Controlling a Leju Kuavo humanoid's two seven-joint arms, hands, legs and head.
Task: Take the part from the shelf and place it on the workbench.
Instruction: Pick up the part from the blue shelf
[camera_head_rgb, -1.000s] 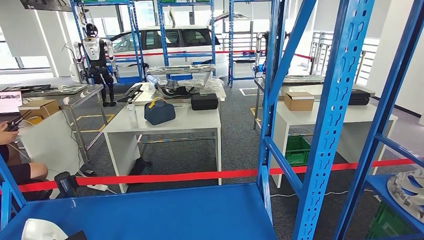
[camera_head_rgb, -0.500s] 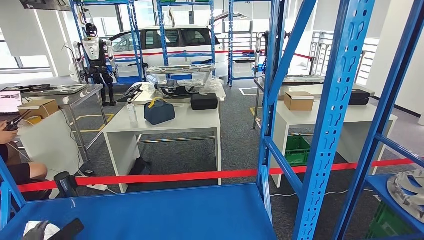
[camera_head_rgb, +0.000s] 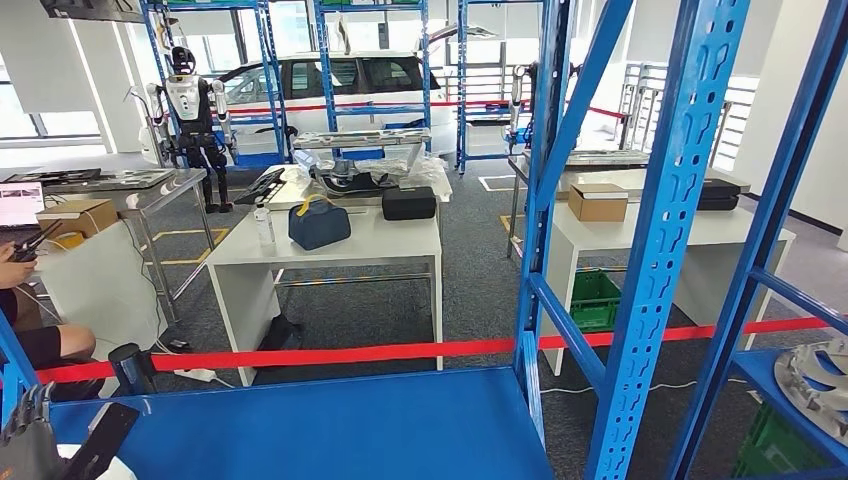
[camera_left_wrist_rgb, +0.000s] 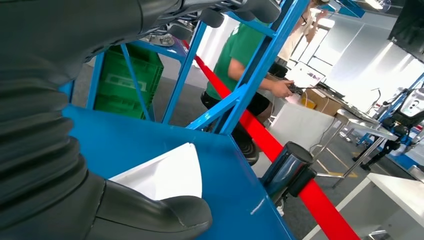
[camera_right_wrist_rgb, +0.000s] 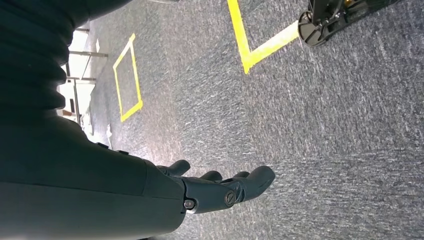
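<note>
Head view, left hand: the left hand (camera_head_rgb: 40, 440) came into the lower left corner of the frame, above the blue shelf (camera_head_rgb: 330, 425); its fingers (camera_head_rgb: 100, 432) were dark and straight, and I could not tell if they were apart or together.
Head view, part: a small bit of the white part (camera_head_rgb: 112, 469) showed at the bottom left edge of the frame, just beside the left hand, lying on the shelf.
Left wrist view, part: the white part (camera_left_wrist_rgb: 167, 172) lay flat on the blue shelf surface, low in the centre of the frame, just beside the grey thumb; whether they touched I could not tell.
Left wrist view, person: a person in a green shirt (camera_left_wrist_rgb: 240, 50) sat behind the red tape (camera_left_wrist_rgb: 260, 135), in the upper centre of the frame.
Right wrist view, right hand: the right hand (camera_right_wrist_rgb: 210, 187) hung over the grey carpet floor (camera_right_wrist_rgb: 325, 125), in the lower centre of the frame; its fingers were stretched out, a little apart, and it held nothing.
Head view, bench: a white bench (camera_head_rgb: 380, 245) stood behind the red tape, in the centre of the frame, well apart from the part.
</note>
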